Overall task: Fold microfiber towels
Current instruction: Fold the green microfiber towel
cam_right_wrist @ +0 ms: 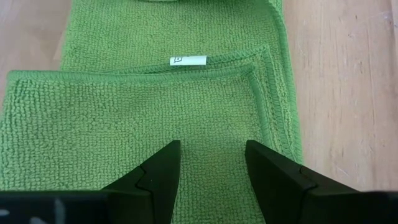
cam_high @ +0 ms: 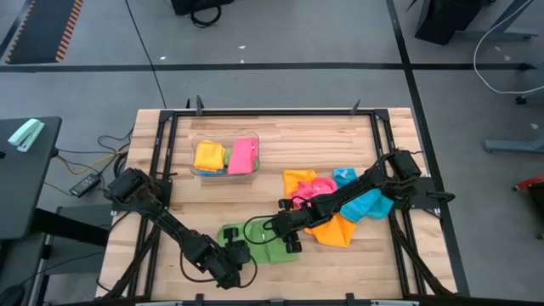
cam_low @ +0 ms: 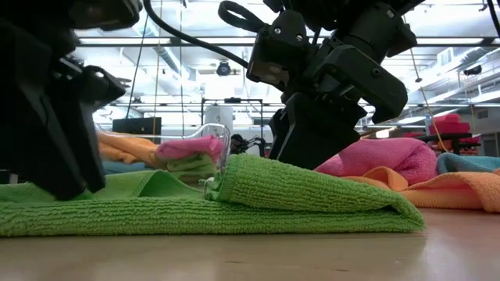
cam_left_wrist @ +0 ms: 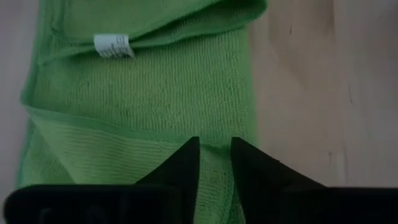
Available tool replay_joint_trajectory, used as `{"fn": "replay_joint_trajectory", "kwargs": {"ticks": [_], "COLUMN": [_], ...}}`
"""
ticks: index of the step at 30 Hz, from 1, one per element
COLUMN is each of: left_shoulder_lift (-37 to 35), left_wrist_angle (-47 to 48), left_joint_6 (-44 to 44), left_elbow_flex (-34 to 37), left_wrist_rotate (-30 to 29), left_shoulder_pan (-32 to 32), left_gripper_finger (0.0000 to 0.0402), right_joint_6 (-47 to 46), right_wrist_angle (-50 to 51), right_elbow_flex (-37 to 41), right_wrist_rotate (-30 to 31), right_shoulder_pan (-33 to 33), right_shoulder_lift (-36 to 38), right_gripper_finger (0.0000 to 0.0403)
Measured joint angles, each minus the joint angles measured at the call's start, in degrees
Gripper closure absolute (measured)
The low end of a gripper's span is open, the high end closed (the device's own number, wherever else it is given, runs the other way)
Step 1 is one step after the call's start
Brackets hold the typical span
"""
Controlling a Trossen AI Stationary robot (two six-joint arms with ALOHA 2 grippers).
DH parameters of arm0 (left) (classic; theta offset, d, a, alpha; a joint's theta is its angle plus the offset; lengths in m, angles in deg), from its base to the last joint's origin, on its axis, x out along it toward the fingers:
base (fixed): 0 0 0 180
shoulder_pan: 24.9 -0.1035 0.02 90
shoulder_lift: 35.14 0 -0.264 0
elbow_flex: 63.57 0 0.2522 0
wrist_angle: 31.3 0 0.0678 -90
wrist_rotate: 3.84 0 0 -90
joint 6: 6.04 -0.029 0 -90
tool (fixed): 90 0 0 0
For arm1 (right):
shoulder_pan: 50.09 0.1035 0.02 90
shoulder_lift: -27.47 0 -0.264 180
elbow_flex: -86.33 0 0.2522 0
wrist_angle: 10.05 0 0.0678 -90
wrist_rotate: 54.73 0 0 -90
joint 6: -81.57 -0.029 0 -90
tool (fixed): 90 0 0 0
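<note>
A green microfiber towel lies partly folded on the table near its front edge, one layer turned over another, its white tag showing. My left gripper is down at the towel's left near end, its fingers almost together with green cloth between them. My right gripper stands open over the towel's folded-over right part. More towels, orange, pink and blue, lie heaped at the right under my right arm. My left gripper is closing its two fingers over the green towel's cloth, at the towel's left near end, just below a hemmed edge. The fingers slant down from the table's left near side. The towel lies flat on the table. One layer or several, I cannot tell. My right gripper's open fingertips stand on the towel's folded-over upper layer, slanting down from the table's right far side. In the low view the fold hides the fingertips, so whether they press the cloth I cannot tell.
A clear plastic bin at the far left of centre holds folded yellow, pink and green towels. Black frame rails run along the table's left, right and far sides. Bare wood lies between the bin and the green towel.
</note>
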Motion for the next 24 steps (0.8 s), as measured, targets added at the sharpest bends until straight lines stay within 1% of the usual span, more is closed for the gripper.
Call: {"fn": "replay_joint_trajectory", "kwargs": {"ticks": [3, 7, 8, 13, 17, 24], "left_shoulder_lift": [0.53, 0.78, 0.76, -0.71, -2.48, -4.77], "left_wrist_angle": [0.11, 0.23, 0.23, 1.64, 6.39, 14.14], "left_joint_6": [0.93, 1.56, 1.72, 2.38, 4.30, 6.73], "left_elbow_flex": [0.00, 0.00, 0.00, -0.02, 0.00, -0.02], "left_wrist_rotate": [0.76, 1.34, 1.13, 0.34, -1.24, -1.47], "left_shoulder_pan": [0.02, 0.02, 0.02, 0.00, 0.02, 0.38], "left_gripper_finger": [0.0330, 0.0387, 0.0392, 0.0395, 0.0395, 0.0396], "right_joint_6": [0.00, -0.04, -0.04, -0.07, -0.09, -0.13], "right_wrist_angle": [0.00, 0.00, 0.00, 0.00, 0.00, 0.00], "right_elbow_flex": [0.00, 0.00, 0.00, 0.00, 0.00, 0.00], "right_wrist_rotate": [0.00, 0.00, 0.00, 0.00, 0.00, 0.01], "right_shoulder_pan": [0.00, 0.00, 0.00, 0.00, 0.00, 0.00], "right_shoulder_lift": [0.01, 0.00, 0.02, 0.02, 0.00, 0.01], "right_gripper_finger": [0.0213, 0.0213, 0.0213, 0.0213, 0.0213, 0.0213]}}
